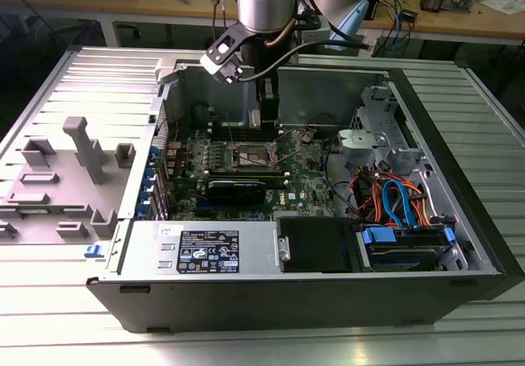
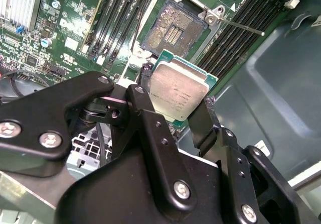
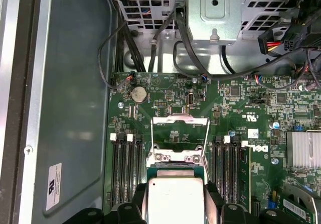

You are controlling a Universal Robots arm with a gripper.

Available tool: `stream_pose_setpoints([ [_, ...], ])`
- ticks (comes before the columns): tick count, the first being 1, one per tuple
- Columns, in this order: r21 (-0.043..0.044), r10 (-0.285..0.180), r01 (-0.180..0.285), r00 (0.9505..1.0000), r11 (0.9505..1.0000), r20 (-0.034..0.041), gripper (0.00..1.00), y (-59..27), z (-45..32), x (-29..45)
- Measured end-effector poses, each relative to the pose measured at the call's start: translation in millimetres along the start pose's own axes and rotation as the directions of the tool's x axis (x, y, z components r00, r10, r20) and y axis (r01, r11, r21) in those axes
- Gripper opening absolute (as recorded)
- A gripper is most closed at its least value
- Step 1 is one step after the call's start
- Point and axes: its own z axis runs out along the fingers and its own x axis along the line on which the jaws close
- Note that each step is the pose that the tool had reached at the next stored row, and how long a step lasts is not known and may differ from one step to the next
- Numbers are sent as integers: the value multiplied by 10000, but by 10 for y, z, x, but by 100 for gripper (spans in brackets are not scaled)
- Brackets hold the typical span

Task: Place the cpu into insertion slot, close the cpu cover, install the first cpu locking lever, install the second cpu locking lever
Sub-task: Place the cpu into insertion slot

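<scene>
Two black fingers (image 2: 145,116) of the gripper (image 2: 176,97) pinch the cpu (image 2: 178,89) by opposite edges. They hold it clear of the insertion slot (image 2: 173,30), which lies open with its contacts bare. In the first wrist view the cpu cover (image 3: 179,119) stands raised on the green board (image 3: 160,86).

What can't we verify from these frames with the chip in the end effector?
- Chip underside: faces away in both wrist views.
- Chip's gripped edges: covered by the fingers of the end effector; one edge cut off by the frame in the first wrist view.
- Socket pins: too small to check in the second wrist view.
- Chip-to-socket gap: too small to judge in the exterior view.
</scene>
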Motion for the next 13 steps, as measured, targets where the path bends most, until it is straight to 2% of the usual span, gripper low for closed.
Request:
stream_pose_setpoints([
  [5,-8,1,-1,10000,10000,0,54,-76,70,1],
  [13,-7,0,0,10000,10000,-1,54,-112,228,-1],
])
